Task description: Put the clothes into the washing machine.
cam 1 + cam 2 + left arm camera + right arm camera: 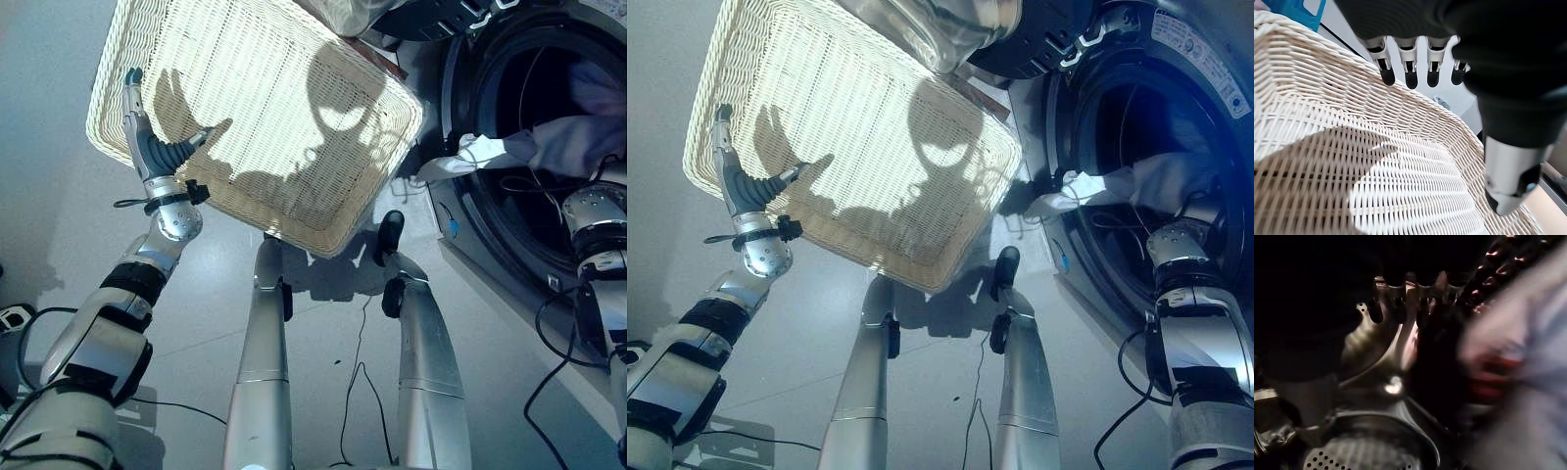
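Observation:
A pale grey and white garment (509, 149) hangs over the front lip of the washing machine's (460, 230) round opening, with more of it lying inside the dark drum. My right arm reaches into that opening. Inside the drum, my right hand (1400, 298) has its fingers held straight, and blurred pale cloth (1528, 372) lies beside it, not in its hold. The cream wicker basket (294, 78) stands on the floor with nothing in it. My left hand (147, 137) is open over the basket's near left rim, its fingers (1410, 73) straight above the weave (1376, 171).
The washer's glass door (940, 29) stands swung open beyond the basket's far corner. Grey floor (59, 225) surrounds the basket. A blue object (1298, 10) lies past the basket's rim.

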{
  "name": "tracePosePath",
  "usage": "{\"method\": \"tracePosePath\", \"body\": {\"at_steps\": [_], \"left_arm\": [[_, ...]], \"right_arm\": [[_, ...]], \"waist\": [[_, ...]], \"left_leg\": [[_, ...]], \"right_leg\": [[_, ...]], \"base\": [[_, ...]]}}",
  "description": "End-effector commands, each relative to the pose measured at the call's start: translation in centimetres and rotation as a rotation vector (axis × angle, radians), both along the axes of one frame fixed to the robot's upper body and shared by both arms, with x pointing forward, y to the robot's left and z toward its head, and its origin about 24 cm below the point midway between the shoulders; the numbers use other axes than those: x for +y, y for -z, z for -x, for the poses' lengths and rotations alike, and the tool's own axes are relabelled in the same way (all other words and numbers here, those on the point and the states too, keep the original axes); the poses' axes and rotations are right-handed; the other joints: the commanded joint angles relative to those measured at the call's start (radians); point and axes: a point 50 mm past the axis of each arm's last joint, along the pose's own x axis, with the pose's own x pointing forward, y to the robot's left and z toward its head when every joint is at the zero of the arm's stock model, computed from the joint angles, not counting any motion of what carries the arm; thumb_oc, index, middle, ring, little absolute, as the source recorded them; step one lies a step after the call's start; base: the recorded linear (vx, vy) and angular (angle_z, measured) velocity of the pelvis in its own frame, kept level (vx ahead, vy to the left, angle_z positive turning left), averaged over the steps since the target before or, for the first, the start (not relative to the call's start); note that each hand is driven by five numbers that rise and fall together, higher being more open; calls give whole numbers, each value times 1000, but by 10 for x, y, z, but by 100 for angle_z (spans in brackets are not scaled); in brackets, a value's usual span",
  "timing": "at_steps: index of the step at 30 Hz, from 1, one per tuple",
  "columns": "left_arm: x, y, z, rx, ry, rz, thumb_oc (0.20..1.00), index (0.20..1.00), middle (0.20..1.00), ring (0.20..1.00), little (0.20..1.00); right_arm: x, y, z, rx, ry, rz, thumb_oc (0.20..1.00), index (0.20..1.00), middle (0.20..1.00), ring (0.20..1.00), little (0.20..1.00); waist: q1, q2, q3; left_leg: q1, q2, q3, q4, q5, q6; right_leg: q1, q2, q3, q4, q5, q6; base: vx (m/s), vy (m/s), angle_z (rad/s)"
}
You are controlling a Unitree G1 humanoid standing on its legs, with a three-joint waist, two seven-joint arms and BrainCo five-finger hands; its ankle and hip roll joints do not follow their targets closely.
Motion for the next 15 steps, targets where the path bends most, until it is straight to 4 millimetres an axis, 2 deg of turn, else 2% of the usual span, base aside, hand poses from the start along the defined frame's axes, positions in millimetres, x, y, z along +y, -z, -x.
{"method": "tracePosePath", "body": {"at_steps": [1,5,6,7,10,15], "left_arm": [[-2,-16,-1,-71,24,36,1000,1000,1000,1000,1000],[-8,-19,-3,-65,34,27,1000,1000,1000,1000,1000],[-10,-21,-4,-64,37,22,1000,1000,1000,1000,1000],[-11,-24,-5,-68,40,21,1000,1000,1000,1000,1000],[-13,-30,-6,-73,45,18,1000,1000,1000,1000,1000],[-15,-35,-8,-88,54,26,1000,1000,1000,1000,1000]], "right_arm": [[-50,-58,63,-38,281,161,1000,1000,1000,1000,1000],[-31,-71,51,334,429,311,1000,1000,1000,1000,1000],[-26,-72,44,551,498,426,1000,1000,1000,1000,1000],[-21,-76,40,631,537,475,1000,1000,1000,1000,1000],[-15,-79,29,792,542,563,1000,1000,1000,1000,1000],[1,-80,13,873,524,724,1000,1000,1000,1000,1000]], "waist": [[-7,-14,-4],[-7,-14,-4],[-4,-14,-4],[-4,-12,-4],[1,-6,-4],[3,4,-4]], "left_leg": [[41,-99,44,134,-176,85],[37,-104,45,141,-179,92],[35,-106,45,144,-178,94],[30,-110,43,145,-176,96],[23,-110,43,150,-182,99],[18,-112,47,149,-185,102]], "right_leg": [[123,83,-40,-243,165,52],[123,83,-38,-246,168,54],[121,82,-38,-246,170,55],[117,83,-37,-248,173,55],[113,81,-40,-245,166,55],[106,80,-43,-242,157,53]], "base": [[0,0,0],[0,0,0],[0,0,0],[0,0,0],[0,0,0],[0,0,0]]}}
